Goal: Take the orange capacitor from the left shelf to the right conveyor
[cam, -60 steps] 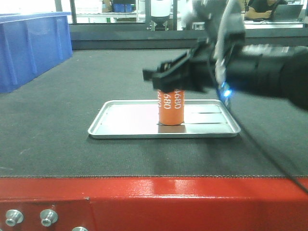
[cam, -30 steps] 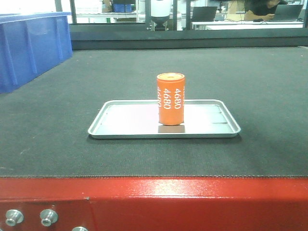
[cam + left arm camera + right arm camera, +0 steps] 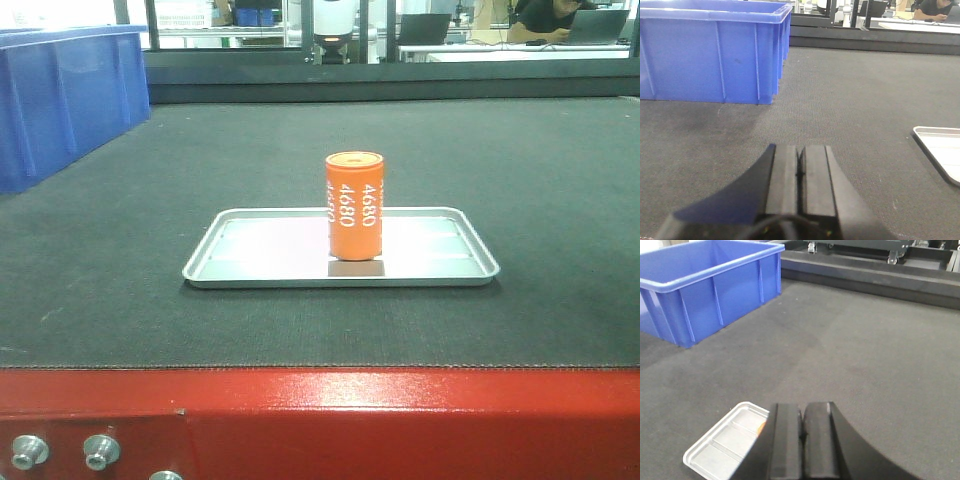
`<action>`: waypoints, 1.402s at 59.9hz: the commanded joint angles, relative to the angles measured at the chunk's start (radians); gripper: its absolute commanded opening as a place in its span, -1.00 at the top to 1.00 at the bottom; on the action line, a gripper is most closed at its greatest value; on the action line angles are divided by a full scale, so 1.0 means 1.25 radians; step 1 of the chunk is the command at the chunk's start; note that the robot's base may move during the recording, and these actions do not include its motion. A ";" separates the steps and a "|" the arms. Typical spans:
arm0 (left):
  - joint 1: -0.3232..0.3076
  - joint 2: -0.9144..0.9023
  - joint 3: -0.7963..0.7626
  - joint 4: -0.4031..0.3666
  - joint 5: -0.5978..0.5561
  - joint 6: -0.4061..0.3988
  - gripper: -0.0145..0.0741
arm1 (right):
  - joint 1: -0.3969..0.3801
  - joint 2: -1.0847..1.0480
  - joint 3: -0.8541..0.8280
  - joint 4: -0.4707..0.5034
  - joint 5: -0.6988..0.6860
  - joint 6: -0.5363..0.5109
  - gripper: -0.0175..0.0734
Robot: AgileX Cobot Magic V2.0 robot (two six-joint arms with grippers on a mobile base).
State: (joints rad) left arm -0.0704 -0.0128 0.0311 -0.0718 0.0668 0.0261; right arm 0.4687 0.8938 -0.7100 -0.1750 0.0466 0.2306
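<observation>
The orange capacitor (image 3: 355, 205) stands upright, with white "4680" on its side, in a shallow silver tray (image 3: 250, 262) on the dark conveyor belt (image 3: 150, 310); its red frame edge (image 3: 330, 420) runs along the front. No gripper shows in the front view. In the left wrist view my left gripper (image 3: 801, 150) is shut and empty above the belt, with the tray's corner (image 3: 940, 150) at the right. In the right wrist view my right gripper (image 3: 801, 410) is shut and empty; a sliver of the orange capacitor (image 3: 760, 428) peeks out beside it over the tray (image 3: 720, 447). The left shelf is out of view.
A blue plastic bin (image 3: 60, 95) stands on the belt at the left, and it also shows in the left wrist view (image 3: 710, 55) and in the right wrist view (image 3: 705, 287). Benches and a seated person are behind the conveyor.
Two seconds ago my right gripper was around the capacitor's top over the tray. It let go and drew out of the front view. The capacitor stays upright in the tray.
</observation>
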 commanded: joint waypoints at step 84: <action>-0.004 -0.009 -0.002 -0.002 -0.073 -0.001 0.96 | -0.403 -0.733 0.563 0.159 -0.026 -0.129 0.49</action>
State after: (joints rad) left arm -0.0704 -0.0128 0.0311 -0.0718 0.0668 0.0261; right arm -0.0275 -0.0080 -0.0008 0.0177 0.1138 0.0806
